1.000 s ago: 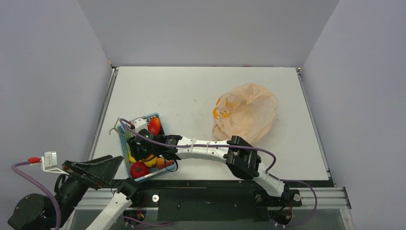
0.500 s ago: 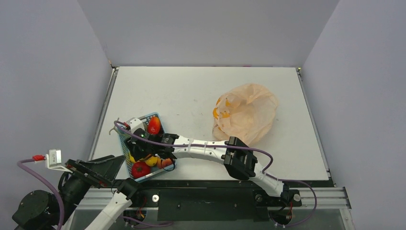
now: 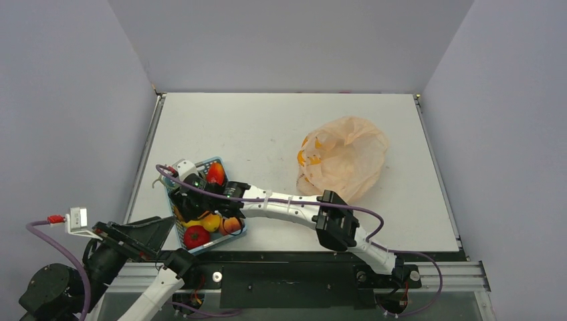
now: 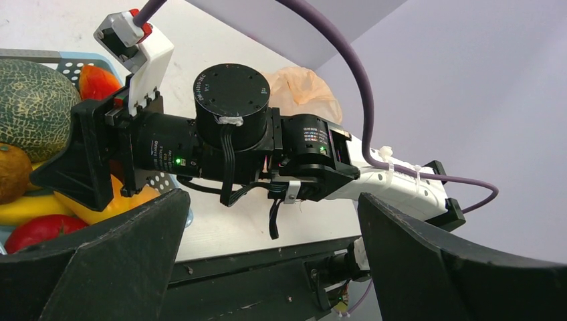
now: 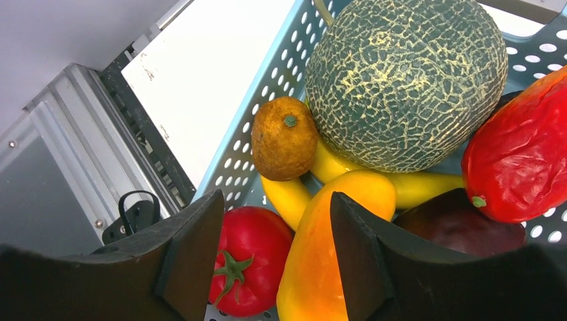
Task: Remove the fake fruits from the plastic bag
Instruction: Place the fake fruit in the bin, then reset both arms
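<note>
Right gripper (image 5: 274, 197) was held just above the blue basket (image 5: 267, 93), fingers partly open, nothing gripped. Seen inside the basket: the orange-yellow mango shape (image 5: 321, 251), red-orange pointed fruit (image 5: 515, 160), dark purple fruit (image 5: 468, 231) and small brown fruit (image 5: 284, 137), packed against a melon (image 5: 404, 80), bananas (image 5: 289, 199) and a tomato (image 5: 244, 267). Plastic bag (image 3: 344, 157) was seen crumpled on the table (image 3: 267, 120), well right of the basket. Left gripper (image 4: 271, 200) was held near-left of the basket, wide apart, empty.
</note>
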Tool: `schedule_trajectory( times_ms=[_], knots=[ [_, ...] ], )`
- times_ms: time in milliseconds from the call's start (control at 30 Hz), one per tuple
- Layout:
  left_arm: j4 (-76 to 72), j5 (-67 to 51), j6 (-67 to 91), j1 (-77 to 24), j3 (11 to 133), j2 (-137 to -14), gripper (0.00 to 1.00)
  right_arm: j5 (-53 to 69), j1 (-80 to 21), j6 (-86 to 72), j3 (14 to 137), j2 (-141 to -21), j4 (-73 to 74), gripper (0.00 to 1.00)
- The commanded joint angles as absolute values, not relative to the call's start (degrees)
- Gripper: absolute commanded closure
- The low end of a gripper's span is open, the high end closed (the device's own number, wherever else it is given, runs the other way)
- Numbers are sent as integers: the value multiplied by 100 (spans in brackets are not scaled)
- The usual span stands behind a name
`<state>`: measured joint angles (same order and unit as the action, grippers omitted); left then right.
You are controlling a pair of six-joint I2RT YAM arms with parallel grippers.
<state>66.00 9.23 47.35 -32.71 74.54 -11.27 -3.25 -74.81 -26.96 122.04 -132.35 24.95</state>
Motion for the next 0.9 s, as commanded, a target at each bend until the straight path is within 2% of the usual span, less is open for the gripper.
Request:
schedule_trajectory(
  times_ms=[0, 133, 267, 467, 600, 867],
  knots=[
    [6521, 1008, 4720, -3325, 7408, -1079, 3, -468, -7450, -2577, 12258, -13011, 2581, 44],
    [6506, 1023, 4737, -3345, 7354, -1072, 3, -594, -7393, -2498, 11537, -12350, 2388, 44],
    [6485, 1085, 4742, -3405, 7306, -1081, 3, -660, -7209, -2519, 10305, -11375, 1989, 44],
    [6313, 1141, 4750, -3522, 7128, -1120, 3, -1095, -6656, -2561, 7937, -9296, 1590, 44],
    [6104, 1141, 4773, -3593, 6869, -1145, 3, -1594, -6220, -2450, 6809, -7919, 1772, 44],
    [5636, 1128, 4736, -3751, 6443, -1340, 3, -2150, -5082, -2047, 5843, -5544, 2963, 39]
  ],
)
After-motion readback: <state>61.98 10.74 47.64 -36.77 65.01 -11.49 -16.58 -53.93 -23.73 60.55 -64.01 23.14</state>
